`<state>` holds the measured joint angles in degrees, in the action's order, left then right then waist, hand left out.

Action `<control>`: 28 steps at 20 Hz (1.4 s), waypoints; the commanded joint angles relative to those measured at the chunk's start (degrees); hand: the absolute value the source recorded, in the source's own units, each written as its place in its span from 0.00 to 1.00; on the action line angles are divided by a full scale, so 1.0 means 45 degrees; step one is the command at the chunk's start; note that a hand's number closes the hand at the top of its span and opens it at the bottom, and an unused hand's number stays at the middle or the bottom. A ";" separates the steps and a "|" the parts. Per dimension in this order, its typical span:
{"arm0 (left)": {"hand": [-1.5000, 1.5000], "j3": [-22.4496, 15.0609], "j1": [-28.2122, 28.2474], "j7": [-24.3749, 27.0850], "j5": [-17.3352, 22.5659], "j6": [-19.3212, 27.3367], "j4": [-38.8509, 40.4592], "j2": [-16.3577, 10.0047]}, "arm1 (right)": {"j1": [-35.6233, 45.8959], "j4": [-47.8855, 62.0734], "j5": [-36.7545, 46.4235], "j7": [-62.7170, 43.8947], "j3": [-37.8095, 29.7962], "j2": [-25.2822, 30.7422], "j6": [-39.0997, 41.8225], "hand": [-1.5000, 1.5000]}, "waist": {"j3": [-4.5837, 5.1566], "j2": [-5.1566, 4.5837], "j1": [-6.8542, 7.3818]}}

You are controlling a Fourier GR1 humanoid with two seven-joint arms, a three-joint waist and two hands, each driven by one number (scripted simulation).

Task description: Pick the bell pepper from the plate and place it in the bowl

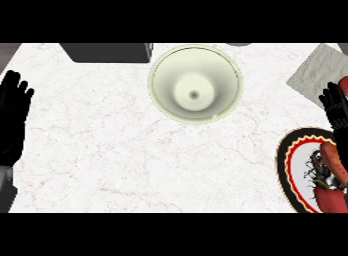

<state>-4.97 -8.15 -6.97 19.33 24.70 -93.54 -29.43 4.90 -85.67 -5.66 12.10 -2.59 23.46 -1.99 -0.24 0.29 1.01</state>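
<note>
One red bell pepper [332, 196], one round pale bowl [168, 75]

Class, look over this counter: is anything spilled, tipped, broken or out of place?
Nothing stands out. The bowl sits upright, the red bell pepper lies on its plate, and nothing is spilled on the counter.

Head view, steeply down onto counter [118, 150]

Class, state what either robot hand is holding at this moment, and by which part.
Nothing. The left robot hand and right robot hand are open; the bell pepper lies on the plate.
</note>
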 commanded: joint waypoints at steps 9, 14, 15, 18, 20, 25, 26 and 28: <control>0.50 -0.1398 0.0106 -0.1090 0.0811 -0.3395 0.0712 -0.0359 | -0.3808 -0.1509 0.2940 0.1644 -0.1330 -0.0312 -0.3648 0.00 | 0.0048 -0.0027 -0.0966; 0.50 -0.1222 -0.0172 -0.0302 0.0802 -0.4438 0.1931 -0.0095 | -0.5865 -0.3108 0.3281 0.5085 -0.0441 -0.1712 -0.3878 0.00 | 0.0061 -0.0044 -0.0562; 0.50 -0.1317 -0.0305 -0.1059 0.0802 -0.4237 0.1306 -0.0169 | -0.6573 -0.4013 0.3683 0.5105 -0.0026 -0.2034 -0.4186 0.00 | 0.0059 -0.0016 -0.0541; 0.50 -0.0841 -0.0387 -0.1266 0.0873 -0.4491 0.1132 -0.0430 | -0.7654 -0.6348 0.5084 0.3368 0.0301 -0.1872 -0.4857 0.00 | 0.0070 -0.0024 -0.0405; 0.50 -0.0980 -0.0420 -0.0731 0.0734 -0.4454 0.1638 -0.0064 | -0.8685 -0.7288 0.6417 0.1700 0.0272 -0.1620 -0.5327 0.00 | 0.0099 -0.0042 -0.0521; 0.50 -0.1164 -0.0652 -0.0600 0.0502 -0.4495 0.1777 0.0213 | -1.0127 -0.9129 0.8890 -0.2101 0.0255 -0.0852 -0.4261 0.00 | 0.0128 -0.0125 -0.0448; 0.50 -0.1050 -0.0251 -0.0593 0.0688 -0.4784 0.1360 -0.0100 | -1.0476 -0.9914 0.9564 -0.3036 0.0451 -0.0838 -0.4004 0.00 | 0.0154 -0.0115 -0.0275; 0.50 -0.0792 -0.0397 -0.0808 0.0816 -0.4859 0.1627 -0.0248 | -1.0644 -1.0876 0.9896 -0.4555 0.0059 -0.0088 -0.2666 0.00 | 0.0143 -0.0138 -0.0226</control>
<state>-9.18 -10.41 -10.69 22.73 3.68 -86.25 -30.09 -38.79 -126.38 33.10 3.22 -1.68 19.77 -19.81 0.33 -0.23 -0.56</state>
